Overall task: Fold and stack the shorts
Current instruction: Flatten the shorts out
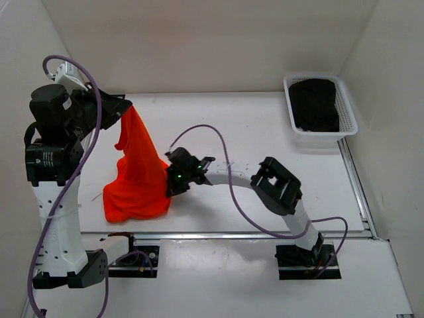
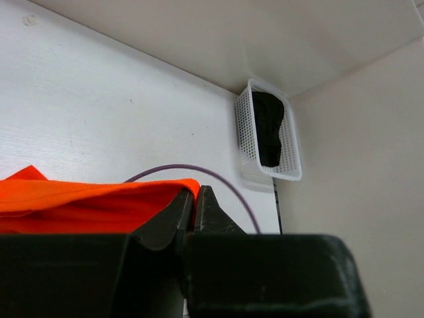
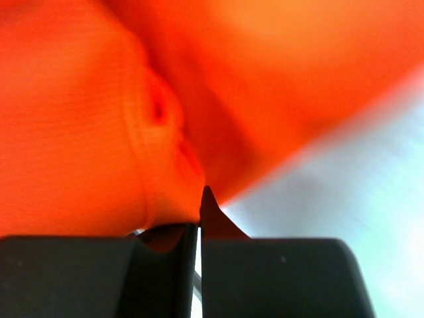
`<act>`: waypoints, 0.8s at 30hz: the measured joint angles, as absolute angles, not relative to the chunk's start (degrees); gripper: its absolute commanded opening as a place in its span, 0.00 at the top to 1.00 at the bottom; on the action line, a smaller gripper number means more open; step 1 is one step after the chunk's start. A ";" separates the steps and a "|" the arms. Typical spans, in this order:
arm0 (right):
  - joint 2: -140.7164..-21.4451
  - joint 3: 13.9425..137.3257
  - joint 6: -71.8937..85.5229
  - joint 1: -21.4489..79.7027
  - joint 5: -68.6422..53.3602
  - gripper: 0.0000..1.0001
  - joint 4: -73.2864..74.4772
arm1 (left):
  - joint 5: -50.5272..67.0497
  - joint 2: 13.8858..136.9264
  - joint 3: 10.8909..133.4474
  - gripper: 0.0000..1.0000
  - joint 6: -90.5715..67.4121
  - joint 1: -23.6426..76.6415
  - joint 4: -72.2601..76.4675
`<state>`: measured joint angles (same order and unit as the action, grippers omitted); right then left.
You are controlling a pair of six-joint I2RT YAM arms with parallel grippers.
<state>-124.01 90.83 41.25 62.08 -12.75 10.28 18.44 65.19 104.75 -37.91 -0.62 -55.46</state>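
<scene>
Top external view gives me the shorts (image 1: 136, 175) as a bright orange-red cone on the left half of the table (image 1: 252, 132). Their top corner is drawn up to the left tool (image 1: 122, 106), and their lower part lies bunched on the surface near the front edge. The left tool is raised above the table at the far left and is clenched on that top corner. In the left wrist view its jaws (image 2: 194, 199) stand together, with the edge of the shorts (image 2: 79, 205) running right into their tips.

My right arm reaches leftward low over the table. The right tool (image 1: 173, 180) is against the right side of the cloth heap, about halfway down the cone. In the right wrist view the right tool (image 3: 200, 212) is clenched too, with only a thin slit between the fingers. The shorts (image 3: 99, 119) fill nearly the whole picture, blurred, with a fold pressed onto the fingertips. I cannot tell whether any cloth is actually caught between them.

A white mesh basket (image 1: 344, 109) sits at the far right corner of the table, well apart from the shorts, with a dark garment (image 1: 315, 103) inside. The left wrist view shows the same basket (image 2: 245, 126) against the back wall. A purple cable (image 1: 228, 179) loops over the table beside the right arm.
</scene>
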 measured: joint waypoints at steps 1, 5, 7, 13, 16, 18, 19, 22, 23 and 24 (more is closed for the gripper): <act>-122.06 87.37 42.22 60.55 -12.60 1.00 9.61 | 18.44 65.14 104.62 0.90 -37.85 -0.62 -55.59; -114.41 78.43 44.71 54.15 -10.68 1.00 8.08 | 18.46 64.77 103.09 0.90 -37.50 -0.62 -55.68; -109.06 74.65 45.15 51.05 -8.80 1.00 8.10 | 18.46 64.60 101.93 0.90 -37.04 -0.62 -55.61; -91.96 72.10 42.50 42.89 -2.92 1.00 14.52 | 19.14 64.79 97.36 0.90 -35.77 -0.43 -55.35; -88.12 76.23 38.87 36.99 -1.45 1.00 20.32 | 19.14 65.28 94.65 0.90 -35.51 -0.12 -55.42; -89.49 82.11 35.79 32.14 -1.15 1.00 24.16 | 19.14 66.11 93.19 0.90 -35.35 -0.08 -55.55; -91.31 86.04 34.24 29.98 -1.37 0.99 26.35 | 19.07 66.83 92.79 0.90 -35.35 0.12 -55.64; -103.31 105.30 30.33 24.16 -2.98 0.58 33.78 | 18.39 69.82 92.27 0.90 -35.48 1.48 -54.98; -108.64 113.10 29.02 22.63 -3.33 0.49 36.10 | 18.31 71.18 92.29 0.90 -35.57 2.15 -54.57; -113.38 119.87 27.88 21.45 -3.25 0.48 37.63 | 18.11 72.73 92.40 0.90 -35.59 2.81 -54.33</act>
<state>-113.38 119.87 27.88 21.45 -3.25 37.63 18.11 72.73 92.40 -35.59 2.81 -54.33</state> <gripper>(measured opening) 0.472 0.133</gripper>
